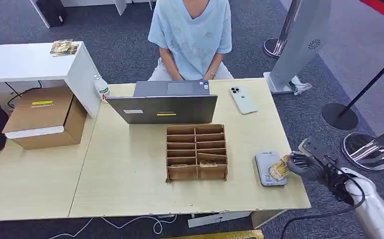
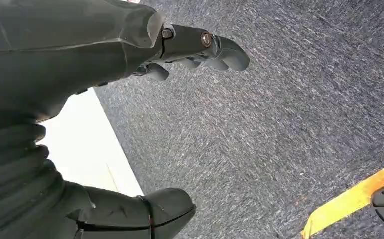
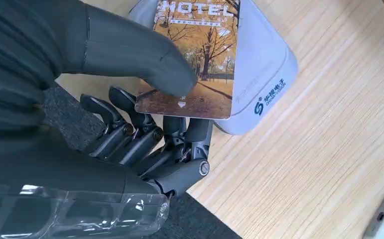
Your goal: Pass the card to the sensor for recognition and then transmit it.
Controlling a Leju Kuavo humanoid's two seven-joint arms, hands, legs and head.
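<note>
Head view first: right hand (image 1: 307, 164) reaches in from the lower right of the frame, its silver arm running off the bottom right corner. It pinches a card (image 1: 278, 169) printed with an autumn scene, and the card lies over the right part of a grey sensor (image 1: 268, 169), which sits flat on the light wooden table (image 1: 130, 169) near its right edge. Just left of the sensor, at the frame's centre, stands a brown cardboard organizer (image 1: 196, 152) with two columns of slots; a few cards lie in its lower slots. Above it is an open laptop (image 1: 165, 102), and to the upper right of that a white phone (image 1: 243, 99) lies face down. A person (image 1: 191, 37) in a light blue shirt sits at the top centre behind the table. A cardboard box (image 1: 45, 117) rests at the left.

Left wrist view: left hand (image 2: 199, 50) hangs over grey carpet (image 2: 279, 124), its fingers open and holding nothing; a yellow strip (image 2: 351, 199) crosses the lower right corner.

Right wrist view: the right hand's thick thumb (image 3: 145, 55) presses on top of the card (image 3: 199, 55), marked HOTEL, while darker fingers (image 3: 150, 137) sit under its lower edge. The card lies over the pale grey sensor (image 3: 267, 69) in the upper middle of the frame, on the wood-grain table (image 3: 329, 149).
</note>
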